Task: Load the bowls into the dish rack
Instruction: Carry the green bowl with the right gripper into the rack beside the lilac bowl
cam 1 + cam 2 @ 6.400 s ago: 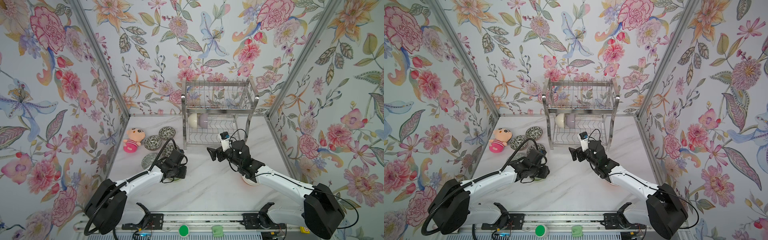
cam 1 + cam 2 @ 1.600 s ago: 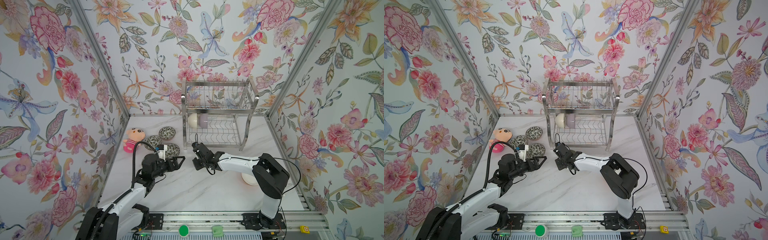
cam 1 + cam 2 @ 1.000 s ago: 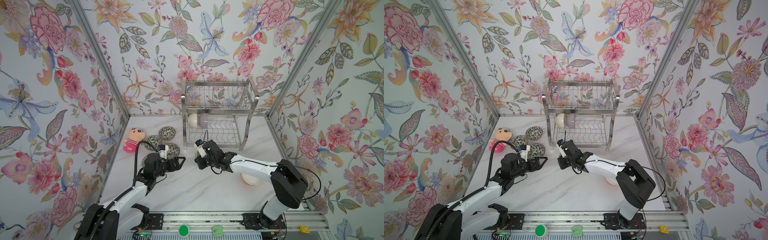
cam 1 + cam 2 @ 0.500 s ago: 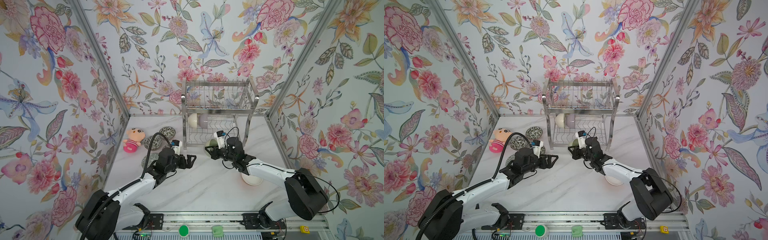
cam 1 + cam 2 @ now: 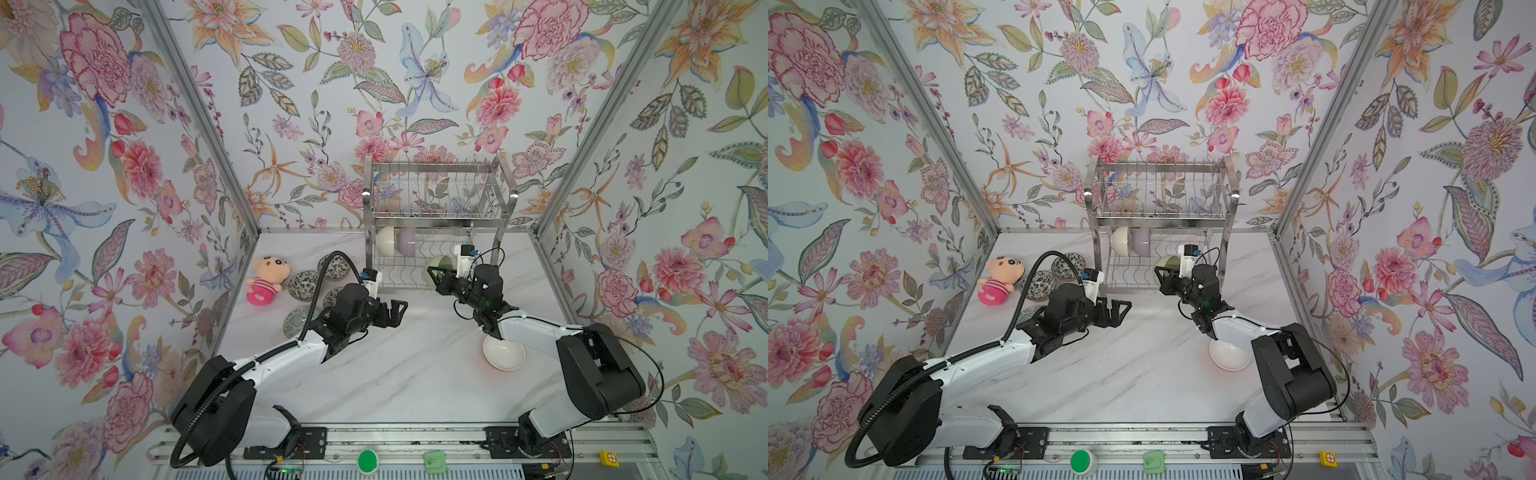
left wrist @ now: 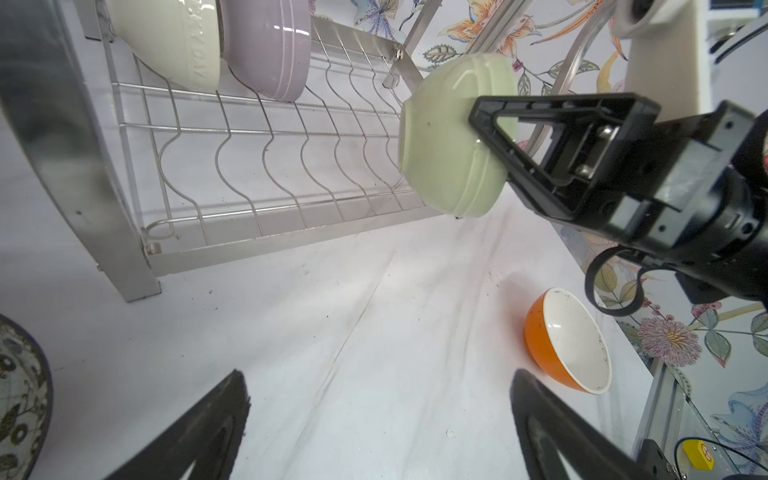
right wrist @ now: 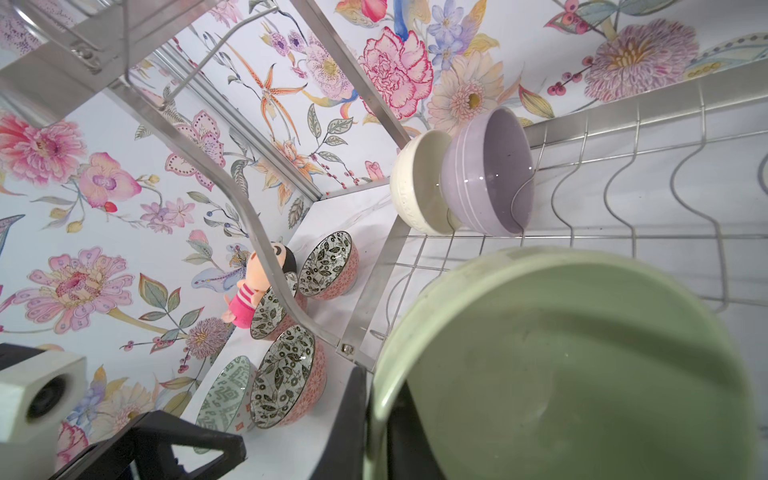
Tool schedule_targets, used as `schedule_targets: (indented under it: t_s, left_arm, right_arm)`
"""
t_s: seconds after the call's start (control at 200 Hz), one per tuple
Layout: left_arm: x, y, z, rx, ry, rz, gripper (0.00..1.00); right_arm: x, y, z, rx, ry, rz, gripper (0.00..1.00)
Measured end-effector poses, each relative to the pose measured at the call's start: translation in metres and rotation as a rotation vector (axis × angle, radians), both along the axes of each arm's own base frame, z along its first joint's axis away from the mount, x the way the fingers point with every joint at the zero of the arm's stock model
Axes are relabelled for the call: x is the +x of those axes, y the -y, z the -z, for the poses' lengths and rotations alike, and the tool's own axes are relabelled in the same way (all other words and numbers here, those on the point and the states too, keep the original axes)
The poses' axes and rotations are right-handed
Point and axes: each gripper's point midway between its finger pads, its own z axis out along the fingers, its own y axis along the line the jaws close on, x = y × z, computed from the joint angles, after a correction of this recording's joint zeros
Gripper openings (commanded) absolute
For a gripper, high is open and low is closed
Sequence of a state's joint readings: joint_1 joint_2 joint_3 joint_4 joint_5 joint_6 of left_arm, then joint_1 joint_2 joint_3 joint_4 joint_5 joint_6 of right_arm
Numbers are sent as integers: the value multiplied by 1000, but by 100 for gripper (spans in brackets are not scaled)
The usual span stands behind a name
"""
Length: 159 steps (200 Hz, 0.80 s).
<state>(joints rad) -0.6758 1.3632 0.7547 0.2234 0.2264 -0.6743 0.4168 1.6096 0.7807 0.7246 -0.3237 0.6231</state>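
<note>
Here the green bowl (image 6: 440,137) tilts edgewise, base toward the lilac bowl (image 6: 266,45).

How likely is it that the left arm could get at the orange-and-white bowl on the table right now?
Probably not cleanly: the left gripper is open and empty, with bare table ahead, but the right arm hangs over one edge of the orange-and-white bowl, so they might collide.
</note>
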Motion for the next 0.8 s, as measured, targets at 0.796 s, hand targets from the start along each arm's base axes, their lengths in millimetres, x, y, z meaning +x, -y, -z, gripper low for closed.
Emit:
schedule_targets:
  t_s: [0.796]
  left_arm:
    - [57,37,-17,91,93,7,99]
  right_arm:
    - [77,-3,14,232,45,104,0]
